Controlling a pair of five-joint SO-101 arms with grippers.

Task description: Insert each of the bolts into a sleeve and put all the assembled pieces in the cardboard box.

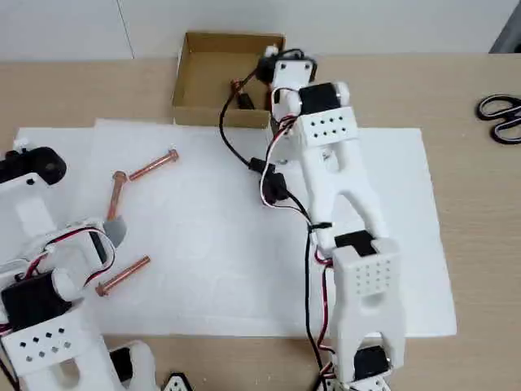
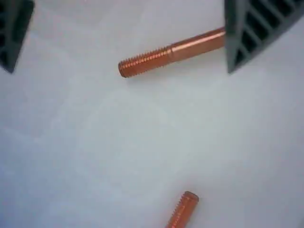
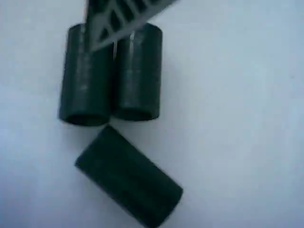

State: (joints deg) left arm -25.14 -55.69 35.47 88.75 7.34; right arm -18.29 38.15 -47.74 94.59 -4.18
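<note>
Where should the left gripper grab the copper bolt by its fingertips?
Grip the bolt on its smooth shank, coming straight down from above and squeezing across its length. It lies flat on the white foam, free on both sides; the threaded end is a rougher seat.

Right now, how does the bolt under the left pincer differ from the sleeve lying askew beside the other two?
The bolt is copper-coloured; the sleeve is dark. The bolt is a slender rod with a threaded end; the sleeve is a stout, smooth cylinder. Both lie flat on the white sheet.
</note>
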